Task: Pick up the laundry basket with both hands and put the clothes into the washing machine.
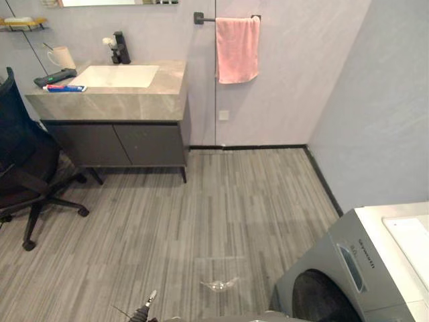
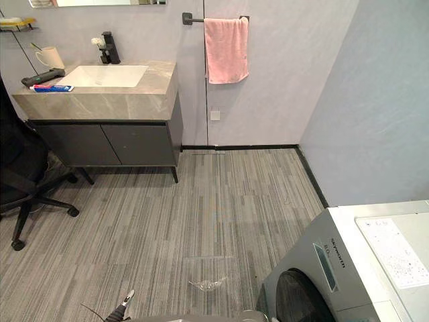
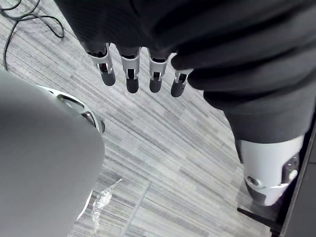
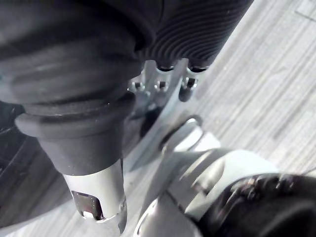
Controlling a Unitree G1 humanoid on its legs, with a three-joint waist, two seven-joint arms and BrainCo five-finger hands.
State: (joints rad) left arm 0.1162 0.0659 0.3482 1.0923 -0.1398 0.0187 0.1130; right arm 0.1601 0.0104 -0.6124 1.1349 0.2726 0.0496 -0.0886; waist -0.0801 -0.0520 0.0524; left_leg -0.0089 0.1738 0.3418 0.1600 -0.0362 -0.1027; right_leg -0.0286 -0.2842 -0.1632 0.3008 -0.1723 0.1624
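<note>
Grey washing machine (image 1: 355,268) — dark round door, white top; left hand (image 3: 129,74), right hand (image 4: 96,190) — fingers straight, empty

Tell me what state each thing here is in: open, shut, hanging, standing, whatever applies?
Left hand, open, holding nothing.
Right hand, open, holding nothing.
Washing machine, upright; door open or shut, cannot tell.
Towel, hanging from its rail.
Cabinet doors, shut.
Cup, upright on the counter.
Chair, upright on its wheels.
Clear wrapper, crumpled on the floor.
</note>
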